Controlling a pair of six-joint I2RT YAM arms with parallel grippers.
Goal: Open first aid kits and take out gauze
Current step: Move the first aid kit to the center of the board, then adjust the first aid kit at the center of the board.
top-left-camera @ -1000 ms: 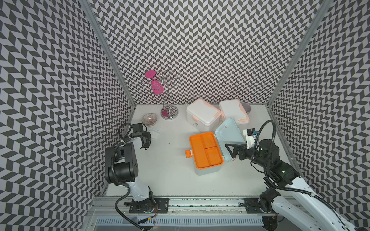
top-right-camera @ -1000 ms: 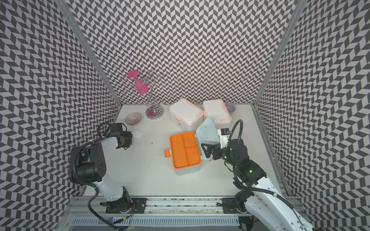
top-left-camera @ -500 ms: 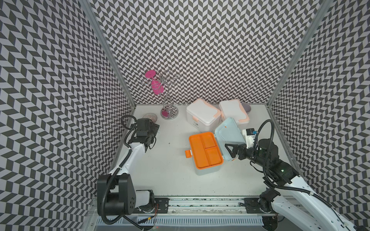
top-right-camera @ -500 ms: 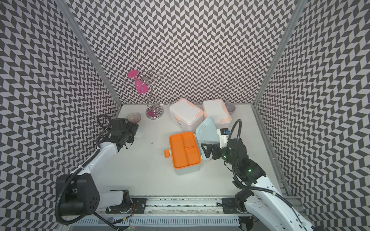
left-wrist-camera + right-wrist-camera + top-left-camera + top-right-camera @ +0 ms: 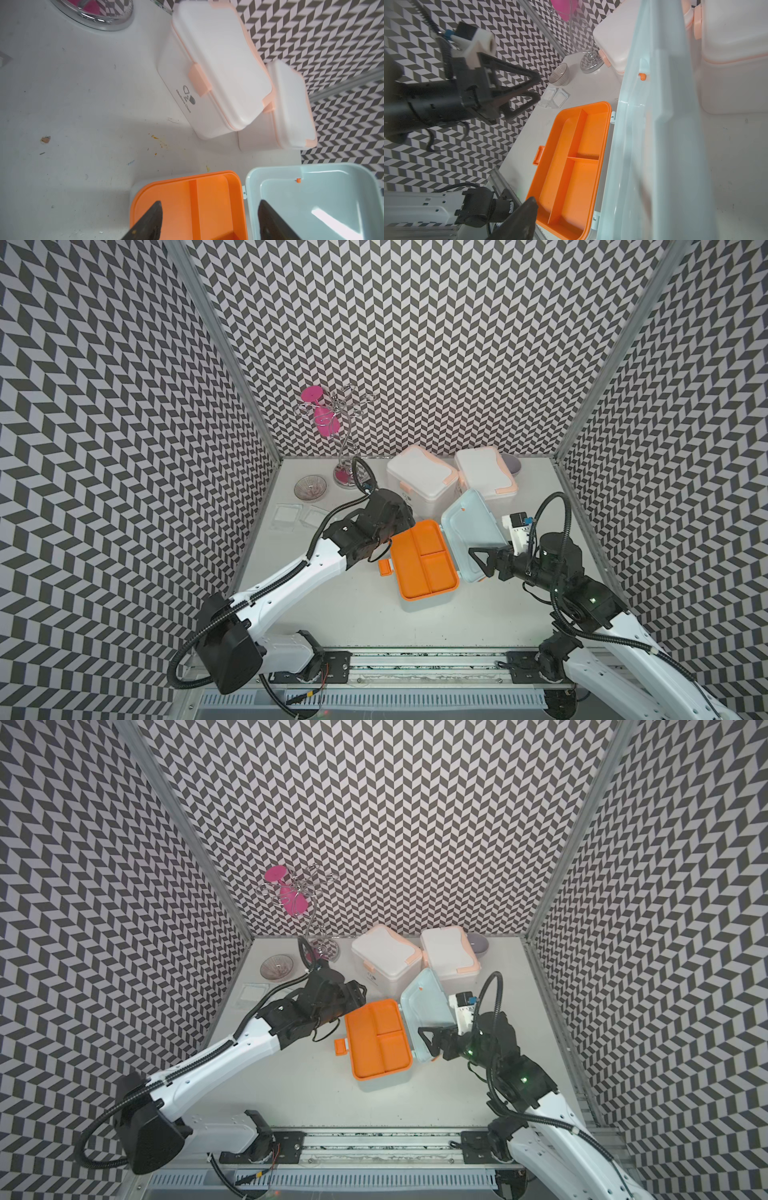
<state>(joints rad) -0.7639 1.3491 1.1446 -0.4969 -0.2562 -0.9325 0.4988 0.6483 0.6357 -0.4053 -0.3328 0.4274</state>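
First aid kits (image 5: 419, 568) stand on a scuffed white worktop (image 5: 332, 614) inside chevron walls (image 5: 415, 344), gauze (image 5: 286, 516) at ten o'clock; left end effector (image 5: 208, 204) and right end effector (image 5: 478, 563) both spread.

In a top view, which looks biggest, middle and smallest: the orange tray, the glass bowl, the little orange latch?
1. orange tray
2. ribbed glass bowl, which sits farther from the camera, so it may look smaller than it is
3. orange latch
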